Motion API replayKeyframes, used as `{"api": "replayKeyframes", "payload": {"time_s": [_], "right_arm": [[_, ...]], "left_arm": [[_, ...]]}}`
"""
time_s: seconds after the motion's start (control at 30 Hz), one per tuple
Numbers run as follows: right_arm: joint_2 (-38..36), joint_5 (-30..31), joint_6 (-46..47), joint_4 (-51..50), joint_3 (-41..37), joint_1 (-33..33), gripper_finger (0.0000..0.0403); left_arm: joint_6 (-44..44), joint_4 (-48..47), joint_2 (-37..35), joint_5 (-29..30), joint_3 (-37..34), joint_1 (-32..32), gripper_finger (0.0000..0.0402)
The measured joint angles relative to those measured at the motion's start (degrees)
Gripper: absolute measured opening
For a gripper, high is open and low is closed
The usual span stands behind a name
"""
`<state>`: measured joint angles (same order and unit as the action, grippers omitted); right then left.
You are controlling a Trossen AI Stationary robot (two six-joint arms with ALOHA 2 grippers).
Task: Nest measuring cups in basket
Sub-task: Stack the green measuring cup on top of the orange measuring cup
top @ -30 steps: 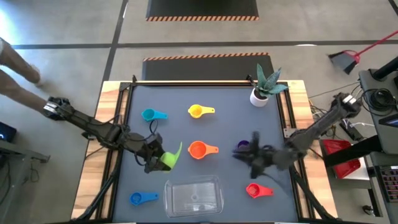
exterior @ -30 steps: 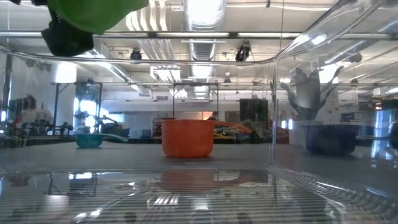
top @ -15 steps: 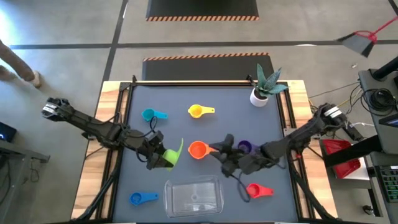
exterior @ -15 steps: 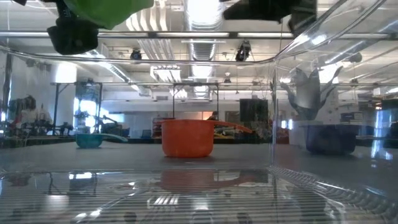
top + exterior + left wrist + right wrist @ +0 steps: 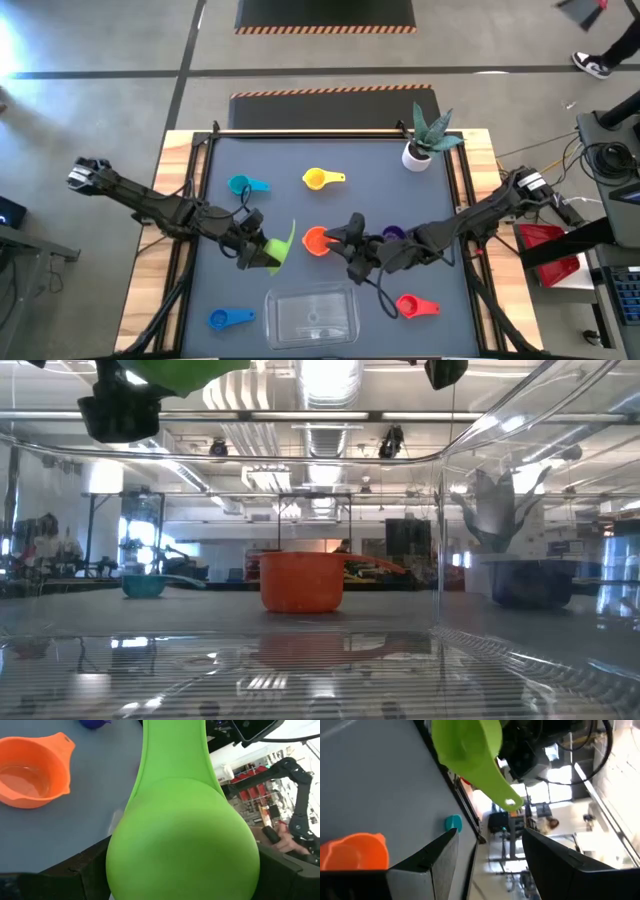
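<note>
High view: left gripper (image 5: 252, 253) clamped on green cup (image 5: 274, 251), held above tabletop (image 5: 380, 160) just left of orange cup (image 5: 318, 241). Right gripper (image 5: 347, 248) beside orange cup, purple cup (image 5: 392, 234) behind its arm. Basket (image 5: 313, 314) near front edge, blue cup (image 5: 228, 319) left of it, red cup (image 5: 414, 306) right. Teal cup (image 5: 244, 185) and yellow cup (image 5: 320, 179) farther back.

Low view: orange cup upright on tabletop, seen through basket wall.

Right wrist view: fingers (image 5: 427, 858) spread apart, nothing between.
</note>
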<state>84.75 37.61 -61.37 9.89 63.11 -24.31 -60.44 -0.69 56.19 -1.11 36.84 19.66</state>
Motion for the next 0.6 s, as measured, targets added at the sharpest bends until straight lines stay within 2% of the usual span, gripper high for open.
{"api": "replayKeyframes", "payload": {"time_s": [0.17, 0.47, 0.6], "right_arm": [[0.24, -3.13, -2.86, -0.55, -1.43, 0.1, 0.021], [0.55, -3.58, -8.87, -0.2, -1.49, 0.3, 0.021], [0.55, -3.58, -10.99, -0.24, -1.49, 0.36, 0.021]], "left_arm": [[-1.14, 1.33, 0.02, 1.4, 0.0, 0.0, 0.0319], [-3.74, 3.7, 1.86, 1.6, 0.0, 0.0, 0.0319], [-5.7, 5.42, 3.62, -0.56, 0.0, 0.0, 0.0319]]}}
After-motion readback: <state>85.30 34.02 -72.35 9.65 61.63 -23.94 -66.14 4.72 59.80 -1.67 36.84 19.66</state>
